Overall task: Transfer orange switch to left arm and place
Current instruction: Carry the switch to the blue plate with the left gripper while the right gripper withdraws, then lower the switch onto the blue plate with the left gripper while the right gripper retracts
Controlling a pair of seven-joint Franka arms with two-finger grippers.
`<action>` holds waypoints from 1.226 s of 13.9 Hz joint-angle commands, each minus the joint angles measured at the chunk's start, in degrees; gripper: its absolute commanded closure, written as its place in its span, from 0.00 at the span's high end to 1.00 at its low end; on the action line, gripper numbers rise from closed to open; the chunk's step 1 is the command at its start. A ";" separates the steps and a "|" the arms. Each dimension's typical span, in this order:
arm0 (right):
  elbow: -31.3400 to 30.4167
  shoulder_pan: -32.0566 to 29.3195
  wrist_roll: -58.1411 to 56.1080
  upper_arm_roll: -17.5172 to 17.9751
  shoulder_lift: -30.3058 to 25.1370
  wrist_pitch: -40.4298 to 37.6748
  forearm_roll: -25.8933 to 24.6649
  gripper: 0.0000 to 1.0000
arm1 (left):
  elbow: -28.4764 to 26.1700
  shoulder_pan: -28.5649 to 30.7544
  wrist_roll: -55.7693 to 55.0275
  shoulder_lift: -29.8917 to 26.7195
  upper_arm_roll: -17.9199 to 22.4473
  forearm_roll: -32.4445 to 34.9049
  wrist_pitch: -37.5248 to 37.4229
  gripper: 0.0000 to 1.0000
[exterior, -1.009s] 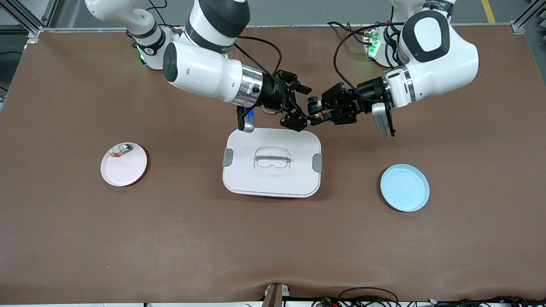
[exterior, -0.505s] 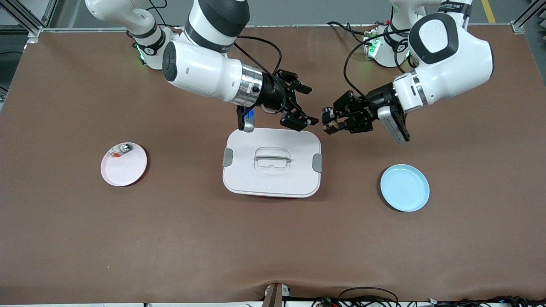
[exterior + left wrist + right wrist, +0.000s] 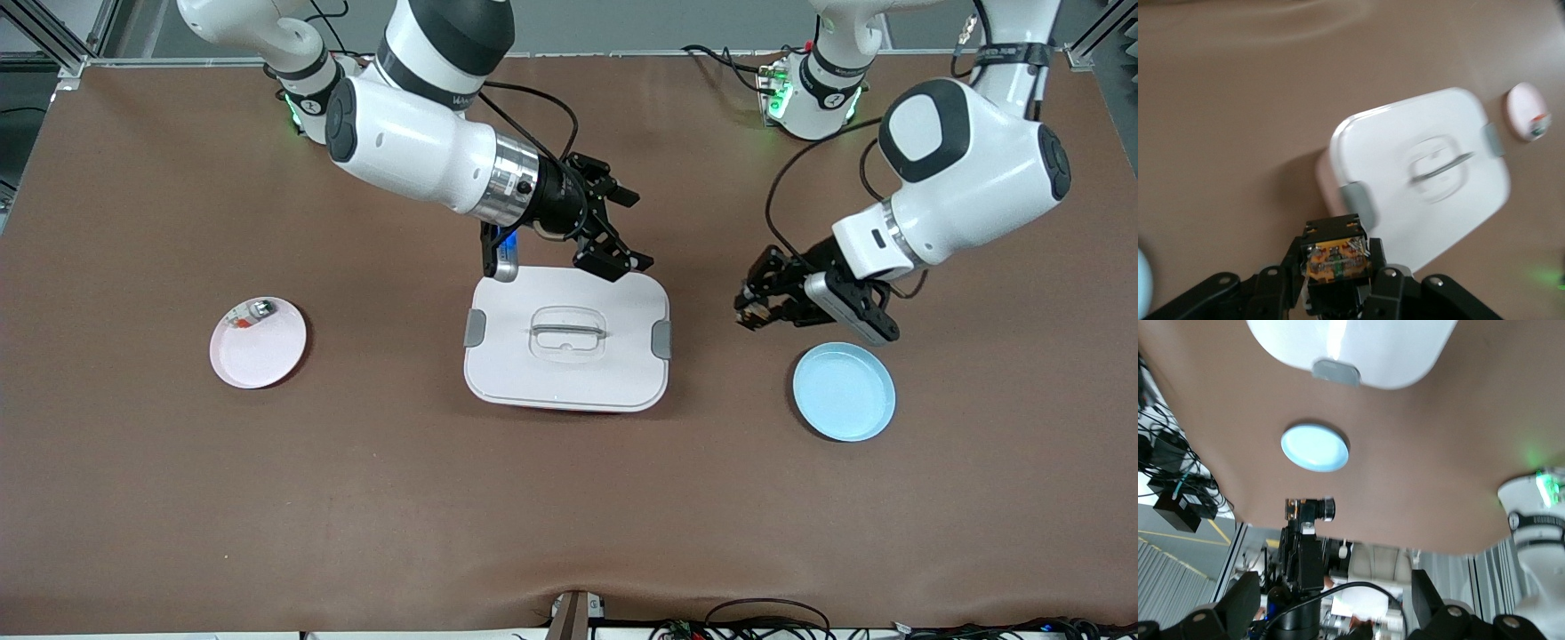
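The orange switch, a tiny black block with an orange face, sits gripped between the fingers of my left gripper. In the front view my left gripper hangs over the bare table between the white box and the blue plate, close to the plate's rim. My right gripper is open and empty over the box's edge nearest the robots. In the right wrist view its fingers stand wide apart, and the box and blue plate show below.
A pink plate toward the right arm's end holds a small red-and-silver part. The box has grey side clips and a recessed handle in its lid. Cables lie along the table's front edge.
My left gripper, shut on the switch, has pulled away from the right gripper and swung down toward the blue plate. The right gripper has stayed open over the box's edge, drawing back slightly.
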 commanded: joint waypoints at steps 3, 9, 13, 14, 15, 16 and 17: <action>0.57 -0.90 -5.63 0.01 -1.42 -6.25 -7.28 1.00 | 2.31 1.52 2.91 4.15 -0.48 17.64 -2.87 0.00; 0.40 -3.27 -29.01 -0.07 -3.88 -21.10 -19.75 1.00 | 1.69 5.82 21.79 8.01 -0.39 31.45 -4.28 0.00; 0.22 -5.81 -52.02 0.01 -4.93 -32.61 -29.42 1.00 | 1.96 8.37 37.69 11.97 -0.39 36.81 -2.18 0.00; 0.05 -6.95 -55.64 0.01 -5.63 -34.64 -30.92 1.00 | 1.87 9.25 40.95 12.93 -0.39 38.13 -1.39 0.00; -0.13 -8.36 -57.42 0.01 -6.16 -36.23 -31.63 1.00 | 1.87 9.61 44.03 13.81 -0.39 38.76 -0.42 0.00; -0.13 -9.68 -58.48 -0.07 -6.43 -37.89 -31.72 1.00 | 1.96 9.70 47.89 14.87 -0.39 39.81 0.80 0.00; -0.22 -11.00 -59.88 0.01 -6.87 -39.48 -32.33 1.00 | 1.96 9.96 51.67 16.09 -0.39 40.86 2.30 0.00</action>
